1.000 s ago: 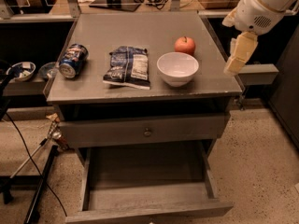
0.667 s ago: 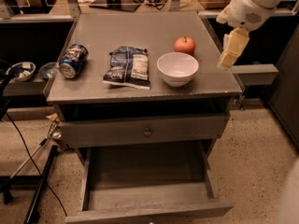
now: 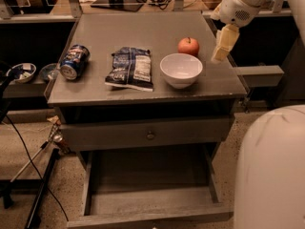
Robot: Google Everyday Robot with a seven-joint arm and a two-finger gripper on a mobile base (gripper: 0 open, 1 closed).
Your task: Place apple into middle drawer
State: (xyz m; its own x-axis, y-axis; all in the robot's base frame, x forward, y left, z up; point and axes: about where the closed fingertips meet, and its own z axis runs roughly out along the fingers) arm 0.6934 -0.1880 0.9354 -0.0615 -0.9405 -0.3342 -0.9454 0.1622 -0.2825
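Risks, big to small: could clip the open middle drawer (image 3: 147, 175), pulled out at 6 o'clock, with the white robot body (image 3: 271, 171) at 4 o'clock. Could knock the white bowl (image 3: 181, 69), at 7 o'clock just beside the apple (image 3: 188, 46). Could roll the apple away if nudged by the claw (image 3: 224, 44), hovering at its 3 o'clock, apart. Apart or together: apart. Grey counter (image 3: 143, 27): chip bag (image 3: 131, 68) centre, soda can (image 3: 74, 62) at 9 o'clock. Dim room, speckled floor (image 3: 240, 128).

Clear gap between apple (image 3: 188, 46) and gripper (image 3: 220, 56) at right — bowl (image 3: 181, 69) crowds front.
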